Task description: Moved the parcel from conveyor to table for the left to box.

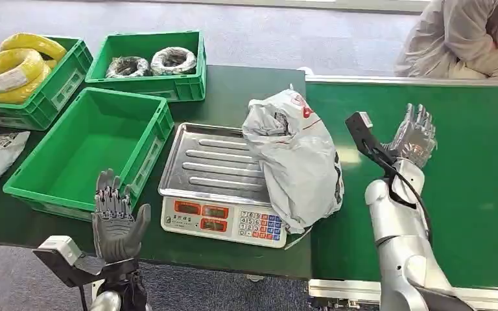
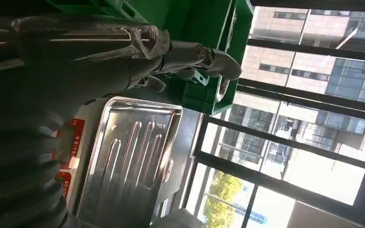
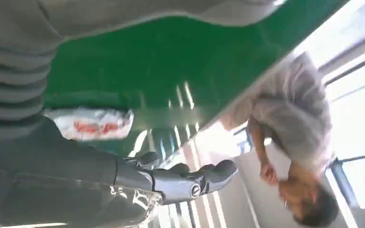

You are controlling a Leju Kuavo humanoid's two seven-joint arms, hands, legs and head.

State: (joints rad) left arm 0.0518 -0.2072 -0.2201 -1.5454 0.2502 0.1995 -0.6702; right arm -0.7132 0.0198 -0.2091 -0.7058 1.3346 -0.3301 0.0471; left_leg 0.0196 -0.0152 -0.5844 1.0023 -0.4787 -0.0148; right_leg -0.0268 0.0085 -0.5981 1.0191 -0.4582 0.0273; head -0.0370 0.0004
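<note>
We see the grey parcel (image 1: 296,162) with unreadable red print lying on the scale (image 1: 224,188). Our left hand (image 1: 115,223) and right hand (image 1: 415,135) are spread, holding nothing.

- Parcel (image 1: 296,162): thin grey plastic film, crinkled and slightly glossy, with red print.
- Scale tray (image 1: 201,162): bare ribbed metal, brushed and reflective.
- Empty crate (image 1: 65,188): hard green plastic, smooth, faint sheen.
- Conveyor (image 1: 480,194): matt green belt, smooth, edged in pale metal.
- Counter (image 1: 246,91): dark green, matt.
- Right hand (image 1: 415,136) and left hand (image 1: 113,223): grey, dull-finished fingers on silver, glossy arms.
- Yellow coils (image 1: 13,71): shiny plastic-sheathed.
</note>
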